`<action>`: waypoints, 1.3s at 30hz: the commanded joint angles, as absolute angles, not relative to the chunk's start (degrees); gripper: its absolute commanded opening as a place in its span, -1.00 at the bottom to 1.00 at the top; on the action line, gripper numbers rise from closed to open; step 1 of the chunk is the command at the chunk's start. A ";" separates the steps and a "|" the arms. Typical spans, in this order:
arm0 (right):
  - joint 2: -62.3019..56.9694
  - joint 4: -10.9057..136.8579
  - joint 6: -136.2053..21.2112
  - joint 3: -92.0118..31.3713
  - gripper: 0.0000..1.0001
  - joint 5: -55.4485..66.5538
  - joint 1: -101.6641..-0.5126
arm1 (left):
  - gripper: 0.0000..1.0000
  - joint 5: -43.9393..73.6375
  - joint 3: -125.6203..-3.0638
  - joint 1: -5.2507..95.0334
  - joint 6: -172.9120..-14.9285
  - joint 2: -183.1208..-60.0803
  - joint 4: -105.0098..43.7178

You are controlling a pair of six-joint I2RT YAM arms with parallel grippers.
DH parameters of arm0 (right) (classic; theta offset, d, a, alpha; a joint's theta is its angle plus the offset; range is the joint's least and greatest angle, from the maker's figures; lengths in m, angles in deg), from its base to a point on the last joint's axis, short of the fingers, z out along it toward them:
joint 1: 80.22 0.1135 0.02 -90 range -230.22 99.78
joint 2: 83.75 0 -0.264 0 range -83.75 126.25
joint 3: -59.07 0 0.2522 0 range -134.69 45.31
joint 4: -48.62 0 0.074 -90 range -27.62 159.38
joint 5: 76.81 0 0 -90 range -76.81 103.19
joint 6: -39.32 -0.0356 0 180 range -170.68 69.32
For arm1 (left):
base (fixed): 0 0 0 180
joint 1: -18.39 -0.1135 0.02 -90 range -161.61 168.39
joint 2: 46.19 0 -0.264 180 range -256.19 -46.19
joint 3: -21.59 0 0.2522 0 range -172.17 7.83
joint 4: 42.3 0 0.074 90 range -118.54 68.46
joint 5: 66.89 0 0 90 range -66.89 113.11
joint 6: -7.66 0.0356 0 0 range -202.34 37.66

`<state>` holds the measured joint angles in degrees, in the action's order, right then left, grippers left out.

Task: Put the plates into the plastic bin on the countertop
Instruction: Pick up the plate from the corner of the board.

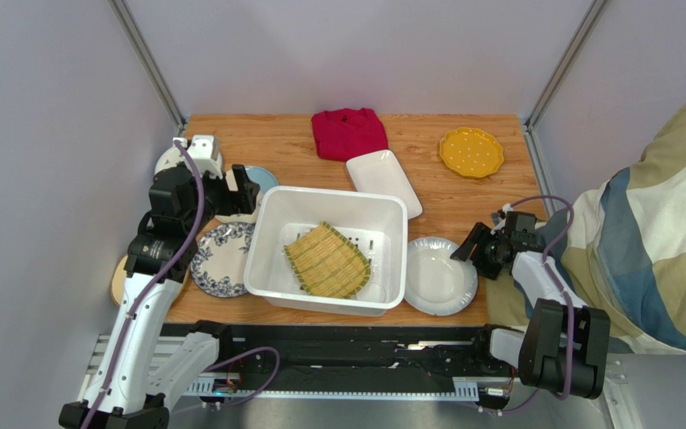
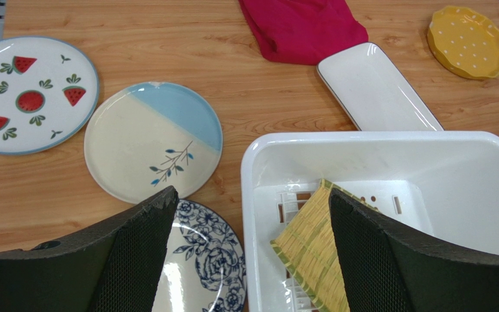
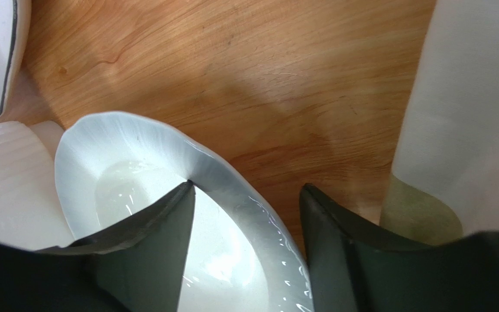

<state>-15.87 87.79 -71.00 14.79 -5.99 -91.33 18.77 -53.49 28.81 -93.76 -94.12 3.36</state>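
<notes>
The white plastic bin [image 1: 338, 198] [image 2: 389, 140] stands mid-countertop [image 1: 463, 201] with a yellow woven mat [image 1: 327, 261] [image 2: 307, 247] lying in it. Just right of the bin lies a plain white round plate [image 1: 436, 277] [image 3: 135, 169]. My right gripper [image 1: 474, 248] [image 3: 245, 192] straddles its right rim, one finger over the inside, the other outside, with a gap left. My left gripper [image 1: 246, 192] [image 2: 249, 201] hangs open over the bin's left wall. Around it lie a blue floral plate [image 2: 206, 253], a cream-and-blue plate [image 2: 151, 140] and a watermelon-print plate [image 2: 27, 94].
A white rectangular plate [image 1: 384, 181] and a folded red cloth [image 1: 348, 132] lie behind the bin. A yellow scalloped plate [image 1: 471, 152] sits at the back right. Patterned fabric [image 1: 660, 232] bulges against the table's right edge, close to my right arm.
</notes>
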 commanded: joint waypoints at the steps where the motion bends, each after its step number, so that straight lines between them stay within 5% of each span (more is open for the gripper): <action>1: -15.37 86.11 -70.46 13.76 0.11 -6.58 -90.76 | 0.82 17.84 -53.26 29.03 -93.24 -94.18 1.60; 10: -19.14 87.34 -72.47 12.80 -0.13 0.01 -90.76 | 0.81 17.40 -53.17 29.03 -93.24 -94.45 1.52; 13: -20.73 86.99 -73.71 12.71 -0.41 -0.60 -90.76 | 0.81 17.31 -53.08 29.03 -93.24 -94.36 1.43; 24: -21.60 88.74 -74.59 12.98 -0.63 -3.95 -90.68 | 0.81 17.22 -52.99 29.03 -93.24 -94.27 1.25; 26: -24.40 91.19 -75.03 11.66 -0.84 -2.90 -90.76 | 0.81 17.05 -52.99 29.03 -93.33 -94.27 1.25; 39: -31.97 95.43 -75.73 6.03 -1.00 -5.70 -90.68 | 0.80 16.61 -52.91 29.03 -93.41 -94.53 1.08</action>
